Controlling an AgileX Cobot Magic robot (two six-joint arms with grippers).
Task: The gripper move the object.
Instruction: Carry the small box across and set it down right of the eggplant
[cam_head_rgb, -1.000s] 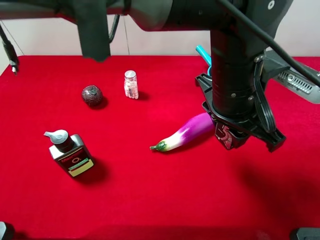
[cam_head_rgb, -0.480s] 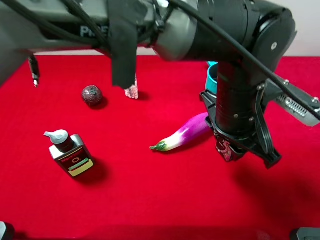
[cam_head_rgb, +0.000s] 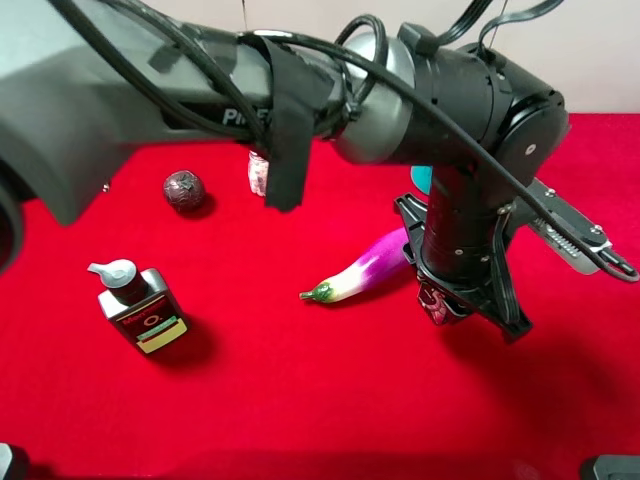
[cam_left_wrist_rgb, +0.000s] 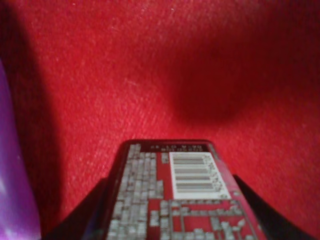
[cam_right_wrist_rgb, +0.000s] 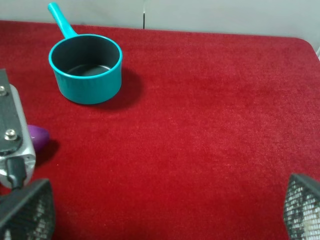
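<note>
Dark red tin (cam_head_rgb: 436, 304) is clamped in the left claw (cam_head_rgb: 442, 300), just beside the eggplant (cam_head_rgb: 366, 267).

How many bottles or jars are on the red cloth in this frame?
2. A grey pump bottle with a yellow label stands front left; a small clear jar of pink contents sits at the back, partly hidden by the arm. The arm could hide more.
</note>
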